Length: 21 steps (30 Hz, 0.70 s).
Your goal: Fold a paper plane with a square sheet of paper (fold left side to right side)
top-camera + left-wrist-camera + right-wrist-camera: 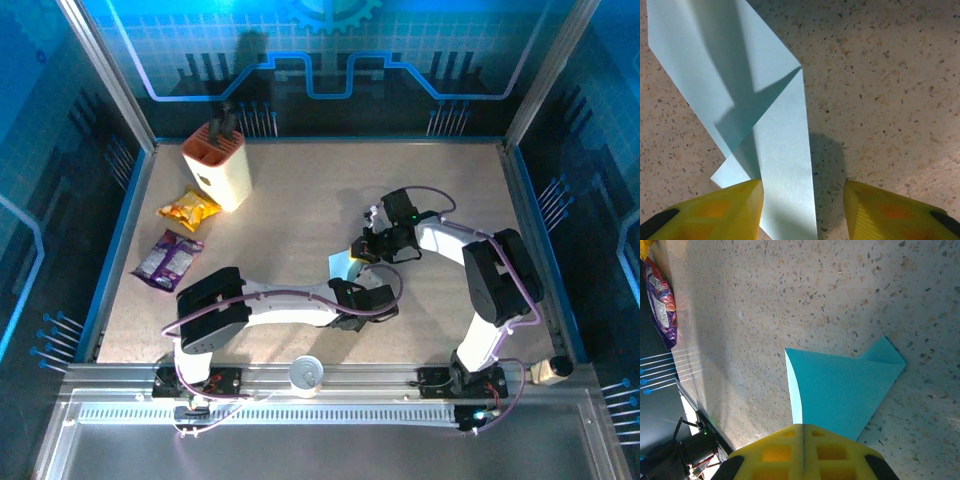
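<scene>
The square sheet of paper (344, 264) is light blue and lies mid-table, partly folded toward a paper plane, with overlapping flaps (765, 100). My left gripper (352, 290) hovers over its near end, open. Its yellow fingers (730, 210) straddle a folded strip, the left one over the paper, the right one over bare table. My right gripper (368, 248) is at the sheet's right side. In the right wrist view its jaws (802, 432) are shut, and a raised, curling edge of the paper (845, 390) runs into the seam between them.
A cream knife block (218, 165) stands at the back left. A yellow snack packet (189, 209) and a purple one (168, 258) lie in front of it. A white round object (307, 375) sits on the front rail. Blue walls enclose the table.
</scene>
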Available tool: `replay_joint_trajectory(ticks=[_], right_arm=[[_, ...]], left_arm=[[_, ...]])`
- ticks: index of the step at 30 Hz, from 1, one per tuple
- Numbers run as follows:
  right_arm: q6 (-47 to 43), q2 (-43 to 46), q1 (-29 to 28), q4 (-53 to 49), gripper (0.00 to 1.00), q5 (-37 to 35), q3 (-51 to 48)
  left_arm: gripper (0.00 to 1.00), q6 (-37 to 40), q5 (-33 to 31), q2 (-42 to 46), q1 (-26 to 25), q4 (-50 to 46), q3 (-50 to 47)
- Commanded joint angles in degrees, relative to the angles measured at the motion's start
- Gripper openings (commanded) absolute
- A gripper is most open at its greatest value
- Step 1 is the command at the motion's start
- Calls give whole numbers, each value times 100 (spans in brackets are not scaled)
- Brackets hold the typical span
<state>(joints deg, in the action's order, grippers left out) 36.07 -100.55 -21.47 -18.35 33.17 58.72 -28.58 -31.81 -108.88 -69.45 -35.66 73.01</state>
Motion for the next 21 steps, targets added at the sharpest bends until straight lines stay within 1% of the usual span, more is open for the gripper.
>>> replay_joint_trajectory(ticks=[1,7,14,21], right_arm=[[83,-59,-93,-2,0,-2,26],[122,-61,-111,44,0,6,-9],[154,-72,-120,86,0,13,-24],[145,-118,-121,86,0,-46,-36]], left_arm=[[44,-166,-141,-121,-32,-11,-47],[34,-231,-201,-232,-17,-79,-9],[32,-293,-292,-352,-6,-187,20],[18,-297,-290,-348,4,-187,30]])
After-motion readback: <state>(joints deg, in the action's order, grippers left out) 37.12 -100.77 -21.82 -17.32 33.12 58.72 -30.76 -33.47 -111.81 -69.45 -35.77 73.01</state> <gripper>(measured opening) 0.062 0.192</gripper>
